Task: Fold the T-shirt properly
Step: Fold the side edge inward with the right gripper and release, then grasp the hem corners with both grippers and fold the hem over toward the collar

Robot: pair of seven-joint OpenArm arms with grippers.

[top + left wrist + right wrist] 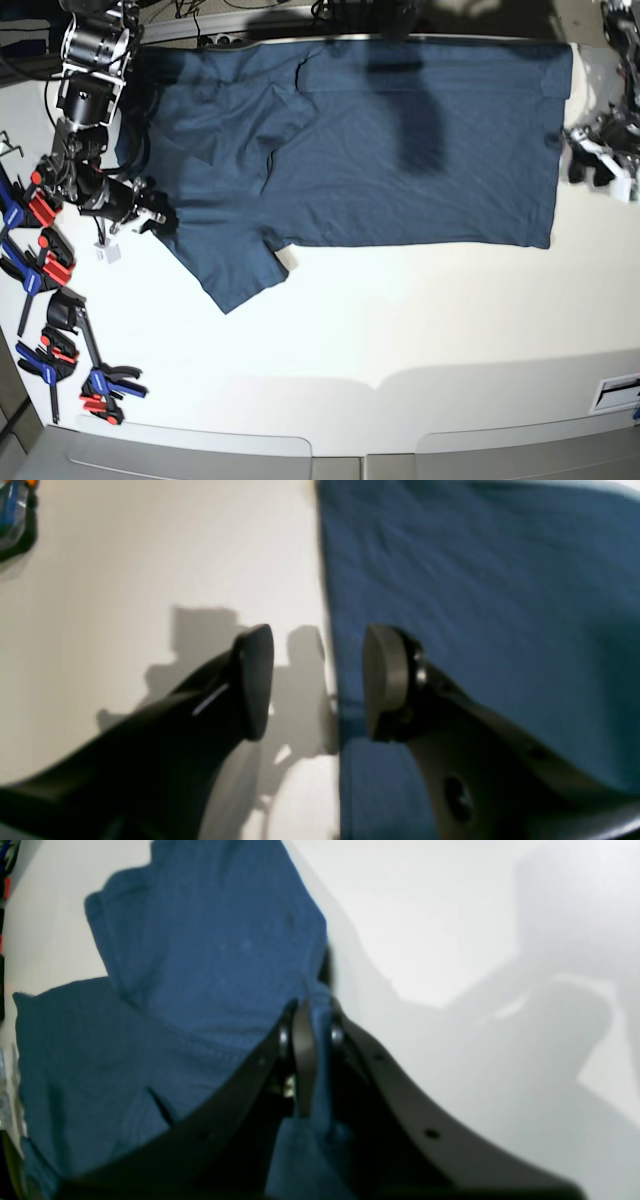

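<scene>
The navy T-shirt lies spread flat across the far half of the white table, one short sleeve pointing toward the front left. At the shirt's left end my right gripper is shut on the fabric; in the right wrist view its jaws pinch a fold of the T-shirt just above the table. My left gripper is at the shirt's right edge. In the left wrist view it stands open, straddling that edge of the T-shirt, one finger over bare table, the other over cloth.
Several blue, red and black spring clamps lie along the table's left edge, close to the right arm. Another clamp shows at the top left of the left wrist view. A white label sits at the front right corner.
</scene>
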